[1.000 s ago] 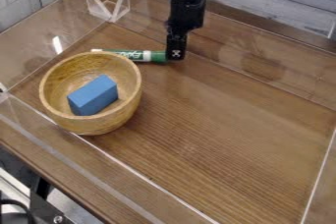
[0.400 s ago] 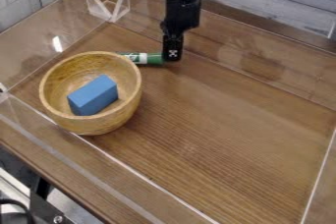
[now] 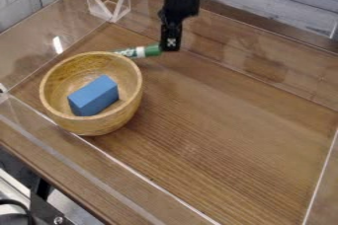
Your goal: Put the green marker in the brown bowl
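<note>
One green marker gripped by the claw, one brown bowl, one blue block.

The gripper has been raised toward the top of the frame, and the green marker, clamped at its cap end, has been lifted and tilted off the table.
</note>
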`<state>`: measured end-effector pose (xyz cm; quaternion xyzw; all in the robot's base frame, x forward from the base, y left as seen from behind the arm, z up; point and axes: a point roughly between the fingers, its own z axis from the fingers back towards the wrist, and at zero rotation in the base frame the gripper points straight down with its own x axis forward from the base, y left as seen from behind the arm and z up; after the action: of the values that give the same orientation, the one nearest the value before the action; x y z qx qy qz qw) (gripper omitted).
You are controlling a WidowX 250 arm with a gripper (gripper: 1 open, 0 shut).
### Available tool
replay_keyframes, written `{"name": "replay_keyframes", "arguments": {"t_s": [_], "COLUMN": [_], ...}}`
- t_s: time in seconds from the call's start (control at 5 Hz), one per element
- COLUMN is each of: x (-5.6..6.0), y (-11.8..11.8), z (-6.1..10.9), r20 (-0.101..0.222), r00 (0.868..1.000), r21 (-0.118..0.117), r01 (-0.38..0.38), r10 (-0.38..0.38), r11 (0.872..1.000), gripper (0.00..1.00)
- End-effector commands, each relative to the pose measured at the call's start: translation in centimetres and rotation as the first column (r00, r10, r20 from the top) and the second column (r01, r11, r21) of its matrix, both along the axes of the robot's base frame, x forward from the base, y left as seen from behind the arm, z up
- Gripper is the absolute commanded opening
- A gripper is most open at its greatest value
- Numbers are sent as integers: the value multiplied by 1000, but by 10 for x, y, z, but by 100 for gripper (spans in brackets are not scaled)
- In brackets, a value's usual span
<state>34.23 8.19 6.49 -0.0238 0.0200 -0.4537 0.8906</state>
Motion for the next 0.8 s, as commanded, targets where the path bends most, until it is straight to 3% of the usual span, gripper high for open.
{"name": "replay_keyframes", "arguments": {"t_s": [0.0, 0.2, 0.4, 0.6], "x": [-5, -19, -27, -32], "y": [9, 12, 14, 19], "z": [50, 61, 59, 54], "r20": [102, 122, 134, 140], "r00": [994, 992, 989, 989], "r21": [43, 44, 36, 28], "r01": [-29, -49, -65, -55], "r10": [24, 43, 60, 50], "r11": [999, 998, 997, 998], "gripper": [0, 0, 0, 100]}}
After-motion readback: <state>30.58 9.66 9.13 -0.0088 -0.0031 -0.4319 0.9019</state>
